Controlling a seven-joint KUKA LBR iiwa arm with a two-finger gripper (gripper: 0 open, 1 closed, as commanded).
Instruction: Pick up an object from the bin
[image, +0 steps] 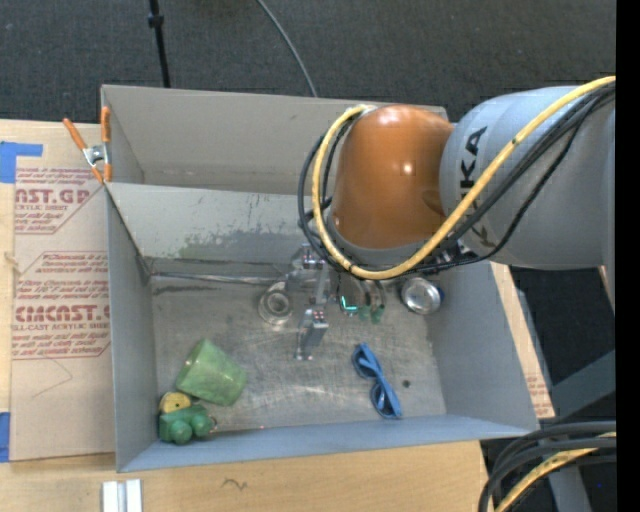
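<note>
Currently finds the gripper (310, 335) low over the middle of the bin (125, 330), pointing straight down under the orange cover (385, 175), presumably so as to close on something from above. Cannot tell whether clenched or released, and sees nothing held. Counts as the nearest thing a clear round piece (275, 301), lying flat just beside the gripper on the side toward the left wall; touching or apart, hard to say. Judges that piece the likeliest pick, though with no sure sign of a reach for it. Notes a shiny silver cap (421, 296) toward the right wall, tucked close under the arm and so poorly placed for a grasp. Spots blue sunglasses (376, 380) flat near the front wall, right of middle, with bare floor around them and so easy to approach. Leaves a pale green cup (212, 374) on its side and a green and yellow toy (184, 421) huddled in the front left corner, where the walls would probably crowd any descent
</note>
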